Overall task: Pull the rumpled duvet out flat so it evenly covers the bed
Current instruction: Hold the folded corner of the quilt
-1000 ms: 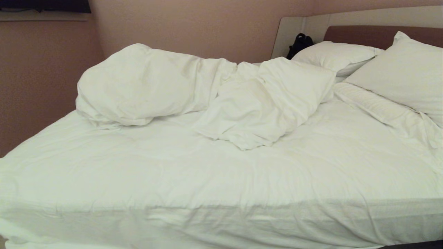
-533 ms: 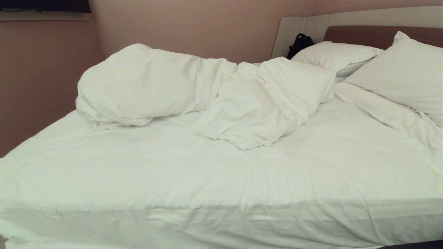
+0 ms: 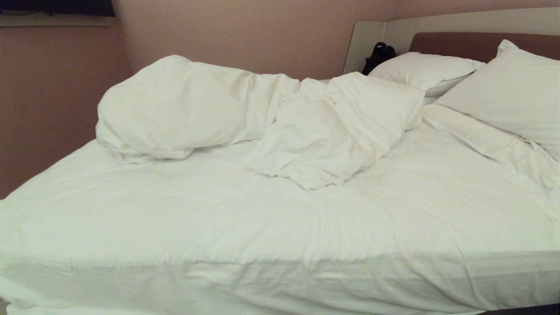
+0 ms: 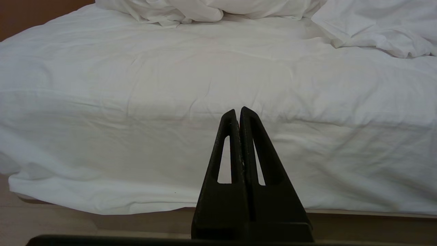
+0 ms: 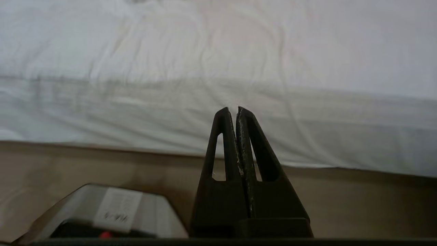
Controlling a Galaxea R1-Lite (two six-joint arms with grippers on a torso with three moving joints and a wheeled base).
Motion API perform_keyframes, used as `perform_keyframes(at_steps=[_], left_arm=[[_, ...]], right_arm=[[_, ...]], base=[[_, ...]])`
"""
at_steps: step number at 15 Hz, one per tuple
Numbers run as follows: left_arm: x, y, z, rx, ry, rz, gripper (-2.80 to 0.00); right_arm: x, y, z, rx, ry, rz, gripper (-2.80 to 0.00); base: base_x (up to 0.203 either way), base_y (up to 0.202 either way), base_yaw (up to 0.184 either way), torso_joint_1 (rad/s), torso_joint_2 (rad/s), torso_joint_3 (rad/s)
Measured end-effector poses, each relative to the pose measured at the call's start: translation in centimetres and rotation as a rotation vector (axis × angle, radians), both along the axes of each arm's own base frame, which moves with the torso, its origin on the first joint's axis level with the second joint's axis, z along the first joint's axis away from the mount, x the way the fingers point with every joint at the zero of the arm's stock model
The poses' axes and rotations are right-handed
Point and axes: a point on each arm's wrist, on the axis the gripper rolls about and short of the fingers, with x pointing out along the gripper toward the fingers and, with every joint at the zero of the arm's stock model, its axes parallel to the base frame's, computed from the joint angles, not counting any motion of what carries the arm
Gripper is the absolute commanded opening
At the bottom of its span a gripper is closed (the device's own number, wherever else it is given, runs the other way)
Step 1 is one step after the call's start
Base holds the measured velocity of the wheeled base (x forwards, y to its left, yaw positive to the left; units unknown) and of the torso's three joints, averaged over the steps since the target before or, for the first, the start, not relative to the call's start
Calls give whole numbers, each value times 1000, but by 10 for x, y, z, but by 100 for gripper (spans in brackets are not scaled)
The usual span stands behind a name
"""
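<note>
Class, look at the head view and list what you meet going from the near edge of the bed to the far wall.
Bare sheet of the bed → rumpled duvet bunched across the middle → pillows → headboard → wall.

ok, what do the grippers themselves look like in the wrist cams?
Both match: the left gripper and right gripper each have two matte black, tapered triangular fingers with a long cut-out slot through each. The right fingers show whitish scuffing along the inner edge. No cables or markings visible; neither arm appears in the head view.
</note>
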Motion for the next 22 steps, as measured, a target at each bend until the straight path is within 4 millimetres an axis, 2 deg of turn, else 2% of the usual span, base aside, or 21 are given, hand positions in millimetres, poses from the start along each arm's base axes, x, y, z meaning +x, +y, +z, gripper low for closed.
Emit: perform_keyframes(at_steps=[2,6,8,11,13,15,22], left_arm=[[0,0,0,0,0,0,-280],[0,0,0,0,0,0,-280],[0,0,0,0,0,0,-280],[0,0,0,0,0,0,-280],[0,0,0,0,0,0,-280],[0,0,0,0,0,0,-280],[0,0,0,0,0,0,-280]], right_arm=[[33,0,18,33,70,13,-280],[118,9,61,92,98,56,-280],[162,24,72,111,110,94,-280],[221,63,75,121,132,143,-280],[248,87,76,133,136,136,-280],[267,102,71,150,154,104,-280],[319,128,49,153,177,40,-280]], base=[[0,0,0,0,0,0],[0,0,0,0,0,0],[0,0,0,0,0,0],[0,0,0,0,0,0],[0,0,0,0,0,0],[0,0,0,0,0,0],[0,0,0,0,0,0]])
